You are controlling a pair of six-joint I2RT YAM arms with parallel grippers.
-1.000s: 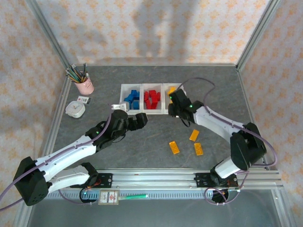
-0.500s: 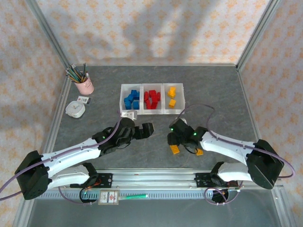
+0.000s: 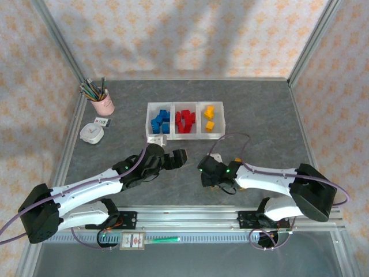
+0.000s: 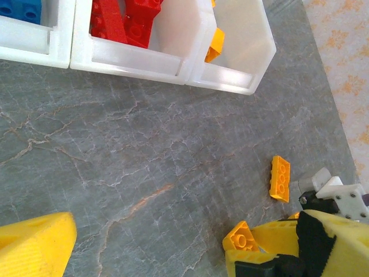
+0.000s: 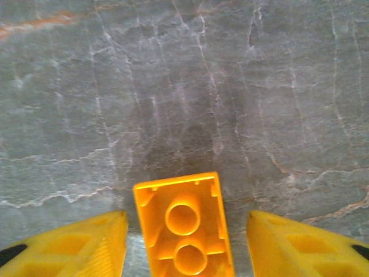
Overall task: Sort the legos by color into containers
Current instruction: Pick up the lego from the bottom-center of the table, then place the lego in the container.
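Your right gripper sits open around the upside-down orange plastic lego brick; close squarely on its long sides.

In the right wrist view the orange brick ran off the bottom edge, its near end unseen, and the right gripper had its fingers cut off at the lower corners. In the left wrist view the containers were cropped by the top edge, and an orange studded corner poked from behind yellow gripper parts at lower right, the rest hidden. From the top camera the pencils in the pink cup at upper left were too small to count.
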